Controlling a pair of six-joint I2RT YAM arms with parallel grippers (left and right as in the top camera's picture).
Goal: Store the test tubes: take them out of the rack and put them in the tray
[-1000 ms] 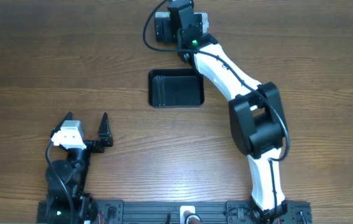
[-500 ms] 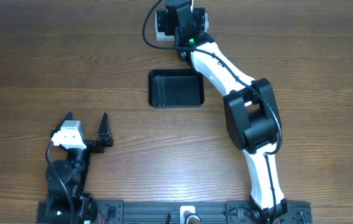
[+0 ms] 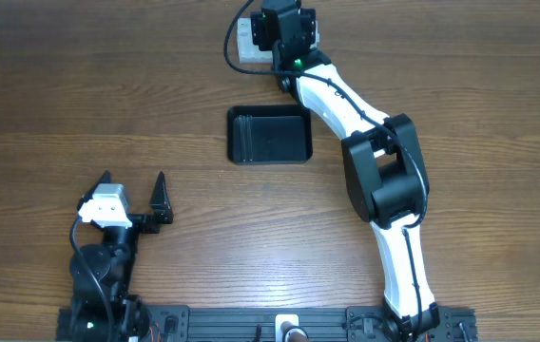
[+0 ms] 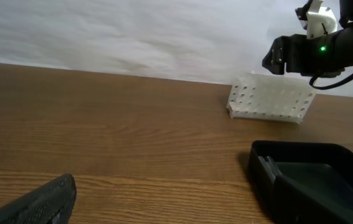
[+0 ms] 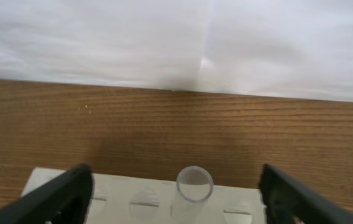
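Observation:
A white test tube rack [image 3: 249,45] stands near the table's far edge, also visible as the rack [image 4: 270,100] from the left wrist. One clear tube [image 5: 194,184] stands upright in the rack [image 5: 133,198], right between my right gripper's spread fingers [image 5: 61,196]. My right gripper [image 5: 178,186] is closing around the tube; the same gripper [image 3: 284,21] hovers over the rack in the top view. The black tray [image 3: 270,136] lies nearer the table's middle. My left gripper [image 3: 133,183] rests open near the front left, holding nothing.
A white wall [image 5: 176,43] rises just behind the rack. The right arm's elbow [image 3: 381,176] stands high to the right of the tray. Bare wooden table [image 3: 80,85] stretches between the left gripper and the rack.
The right gripper has shifted slightly right and farther back over the rack, and its elbow has followed. The left arm has not moved.

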